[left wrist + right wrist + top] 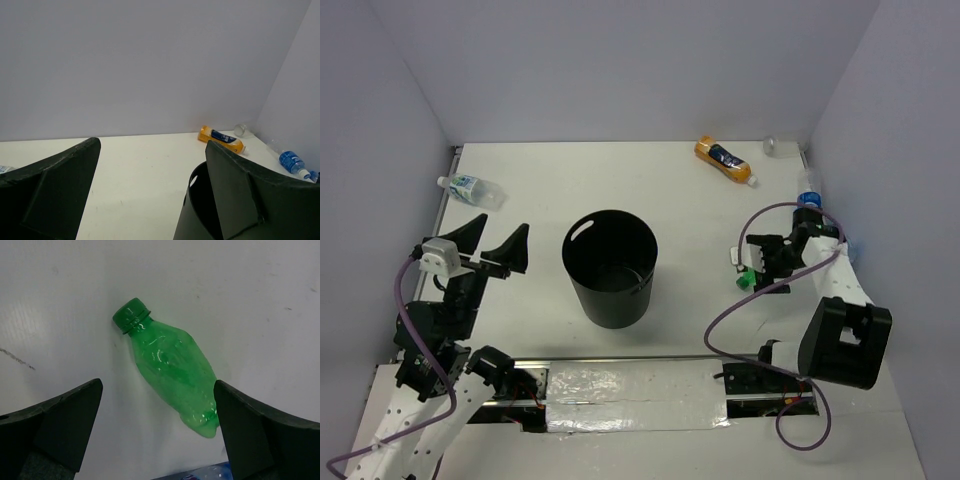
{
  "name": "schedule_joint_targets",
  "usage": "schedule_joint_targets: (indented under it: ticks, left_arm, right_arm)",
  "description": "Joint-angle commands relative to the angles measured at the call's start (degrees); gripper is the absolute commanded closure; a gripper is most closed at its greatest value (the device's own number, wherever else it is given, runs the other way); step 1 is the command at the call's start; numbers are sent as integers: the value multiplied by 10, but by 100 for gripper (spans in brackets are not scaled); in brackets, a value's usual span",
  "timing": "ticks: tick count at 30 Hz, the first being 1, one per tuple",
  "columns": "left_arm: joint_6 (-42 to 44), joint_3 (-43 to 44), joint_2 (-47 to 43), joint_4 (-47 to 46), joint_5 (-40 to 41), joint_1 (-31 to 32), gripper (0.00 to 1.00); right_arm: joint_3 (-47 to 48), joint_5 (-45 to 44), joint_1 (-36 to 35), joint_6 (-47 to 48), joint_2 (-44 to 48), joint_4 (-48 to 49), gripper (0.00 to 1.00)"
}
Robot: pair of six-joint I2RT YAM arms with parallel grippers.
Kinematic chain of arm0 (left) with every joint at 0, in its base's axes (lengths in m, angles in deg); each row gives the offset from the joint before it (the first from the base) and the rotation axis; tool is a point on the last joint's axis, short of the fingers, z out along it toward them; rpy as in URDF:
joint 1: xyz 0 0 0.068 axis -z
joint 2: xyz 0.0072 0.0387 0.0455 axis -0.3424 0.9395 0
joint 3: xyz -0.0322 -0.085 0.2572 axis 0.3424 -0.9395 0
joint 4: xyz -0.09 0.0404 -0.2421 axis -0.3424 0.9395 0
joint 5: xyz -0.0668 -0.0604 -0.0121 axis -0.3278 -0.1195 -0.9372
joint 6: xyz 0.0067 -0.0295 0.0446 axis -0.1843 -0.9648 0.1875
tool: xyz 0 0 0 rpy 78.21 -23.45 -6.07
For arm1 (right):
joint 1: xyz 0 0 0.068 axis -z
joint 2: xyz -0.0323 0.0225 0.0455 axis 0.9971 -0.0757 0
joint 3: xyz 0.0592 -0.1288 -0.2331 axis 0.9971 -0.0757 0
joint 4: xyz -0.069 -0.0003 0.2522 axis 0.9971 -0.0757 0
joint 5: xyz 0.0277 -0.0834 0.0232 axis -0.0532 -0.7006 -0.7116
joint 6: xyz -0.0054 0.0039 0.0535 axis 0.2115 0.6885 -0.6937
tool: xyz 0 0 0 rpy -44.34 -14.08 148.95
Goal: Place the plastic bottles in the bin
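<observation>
No word, brand or number can be read in any view. The orange bottle (724, 160) lying at the far side of the desk wears a dark blue label with pale marks on it, too small to make out. The clear bottle by the right wall (809, 195) has a blue label, and the clear bottle at the far left (471, 189) a blue-green one; the lettering on both is blurred.

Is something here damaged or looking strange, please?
Yes. The green bottle looks crushed: its body is dented and its base end is squashed. It lies on its side below the open right fingers, which do not touch it.
</observation>
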Motion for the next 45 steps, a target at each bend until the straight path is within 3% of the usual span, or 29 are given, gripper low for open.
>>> schedule_joint_targets:
  ticks: [1,9,12,14,15,16,19,25,26,29,31,32,33,35,37,41,45]
  left_arm:
    - [7,5,9,-18,-1,-3,1]
    - [10,4,13,-18,-1,-4,0]
    - [10,5,16,-17,-1,-5,1]
    - [10,4,18,-17,-2,-5,1]
    - [9,4,19,-17,-3,-6,1]
    - [9,5,20,-18,-5,-6,1]
    - [8,5,25,-17,-9,-8,1]
    - [8,7,29,-14,-8,-10,1]
    - [8,6,31,-14,-8,-11,1]
    - [9,8,35,-12,-6,-12,1]
    - [8,10,39,-10,-7,-13,1]
    - [8,10,41,-9,-7,-14,1]
    - [8,10,43,-9,-7,-15,1]
    - [8,10,47,-7,-6,-16,1]
    - [8,10,53,-6,-6,-17,1]
    - [7,13,65,-2,-6,-19,1]
    - [2,18,75,4,-5,-22,1]
  right_arm:
    - [-25,-112,-45,79,-34,80,0]
    - [-7,-188,-77,70,-150,163,3]
    - [11,-189,-84,43,-190,152,19]
    - [29,-172,-85,29,-190,126,43]
    - [37,-141,-85,8,-177,116,60]
    - [57,-122,-85,-5,-167,91,65]
    - [105,0,-84,-85,-116,23,71]
    - [346,308,-99,-270,-68,-168,79]
    - [367,340,-111,-336,-59,-171,79]
    - [402,428,-136,-477,-36,-84,78]
    - [363,452,-178,-785,24,125,76]
    - [335,453,-195,-787,24,218,76]
    - [310,455,-213,-945,56,399,74]
    - [240,453,-271,-1150,82,566,71]
    - [240,446,-337,-1210,74,668,70]
    - [271,394,-435,-1223,28,658,67]
    - [274,326,-484,-1210,-16,647,61]
